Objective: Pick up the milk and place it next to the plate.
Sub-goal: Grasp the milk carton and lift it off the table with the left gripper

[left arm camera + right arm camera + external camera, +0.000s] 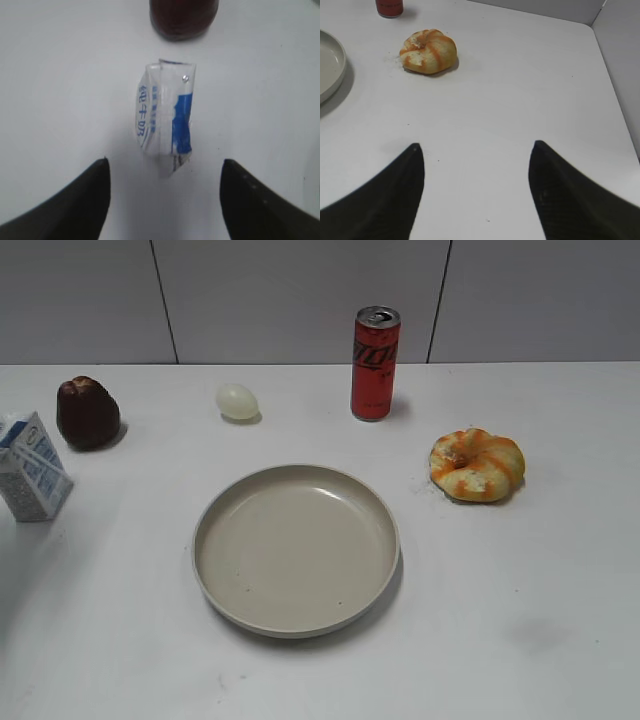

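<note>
The milk is a small white and blue carton standing at the table's far left edge in the exterior view. In the left wrist view the milk is seen from above, just ahead of my open left gripper, whose fingers are apart from it. The beige plate sits in the middle of the table, and its rim shows in the right wrist view. My right gripper is open and empty over bare table. Neither gripper shows in the exterior view.
A dark brown round item stands just behind the milk, also in the left wrist view. A pale egg and a red can stand at the back. A bread roll lies right of the plate.
</note>
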You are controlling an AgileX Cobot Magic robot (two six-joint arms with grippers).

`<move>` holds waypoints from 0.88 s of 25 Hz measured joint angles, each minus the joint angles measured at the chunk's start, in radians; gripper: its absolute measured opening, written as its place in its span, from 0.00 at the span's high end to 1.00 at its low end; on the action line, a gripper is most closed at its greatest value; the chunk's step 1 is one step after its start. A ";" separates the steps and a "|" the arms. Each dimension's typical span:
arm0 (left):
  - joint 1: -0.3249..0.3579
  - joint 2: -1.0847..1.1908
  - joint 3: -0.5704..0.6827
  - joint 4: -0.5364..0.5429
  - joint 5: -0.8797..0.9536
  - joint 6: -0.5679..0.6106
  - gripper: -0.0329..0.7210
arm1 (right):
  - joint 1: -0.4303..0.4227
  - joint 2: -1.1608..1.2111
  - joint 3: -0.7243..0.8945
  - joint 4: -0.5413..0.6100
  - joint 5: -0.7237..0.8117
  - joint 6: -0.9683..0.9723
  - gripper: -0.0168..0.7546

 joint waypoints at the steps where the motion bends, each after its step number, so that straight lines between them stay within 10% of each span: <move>1: -0.012 0.038 -0.028 0.002 0.010 0.000 0.27 | 0.000 0.000 0.000 0.000 0.000 0.000 0.33; 13: -0.038 0.325 -0.176 0.050 0.016 -0.005 0.28 | 0.000 0.000 0.000 0.000 0.000 0.000 0.33; 22: -0.038 0.353 -0.179 0.046 0.053 -0.007 0.54 | 0.000 0.000 0.000 0.000 0.000 0.000 0.33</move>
